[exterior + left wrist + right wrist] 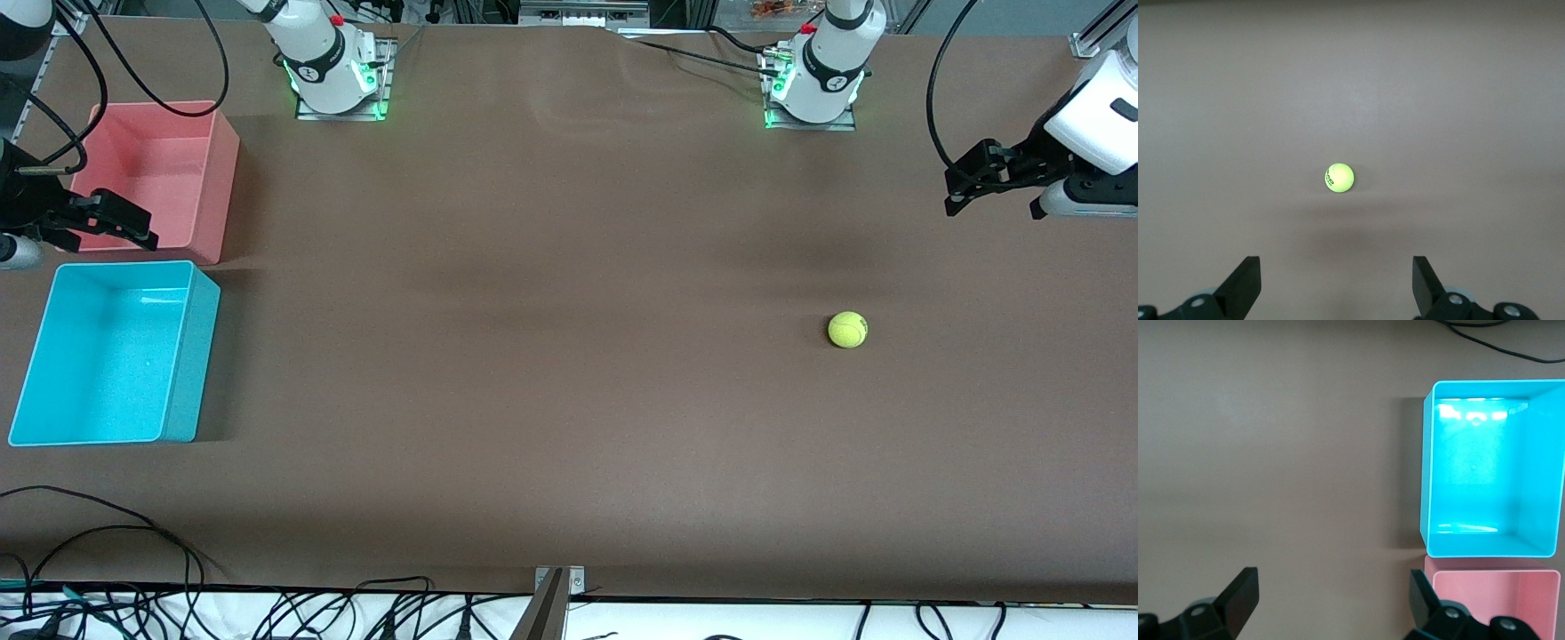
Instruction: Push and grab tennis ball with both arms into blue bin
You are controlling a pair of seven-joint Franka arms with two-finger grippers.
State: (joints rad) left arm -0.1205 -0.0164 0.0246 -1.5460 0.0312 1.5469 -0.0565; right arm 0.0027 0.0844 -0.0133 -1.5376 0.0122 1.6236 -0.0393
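The tennis ball [847,329] lies alone on the brown table toward the left arm's end; it also shows in the left wrist view [1339,178]. My left gripper [953,191] hangs open and empty in the air at that end of the table, well apart from the ball; its gripper point in the left wrist view [1336,267] lies between wide-spread fingers. The blue bin [191,356] stands empty at the right arm's end, also in the right wrist view [1426,473]. My right gripper [147,227] is open and empty over the pink bin's near edge, and also shows in its own wrist view [1331,580].
A pink-red bin [160,169] stands empty beside the blue bin, farther from the front camera; it also shows in the right wrist view [1491,600]. The two arm bases [338,80] [813,89] stand along the table's back edge. Black cables [107,533] lie at the edge nearest the camera.
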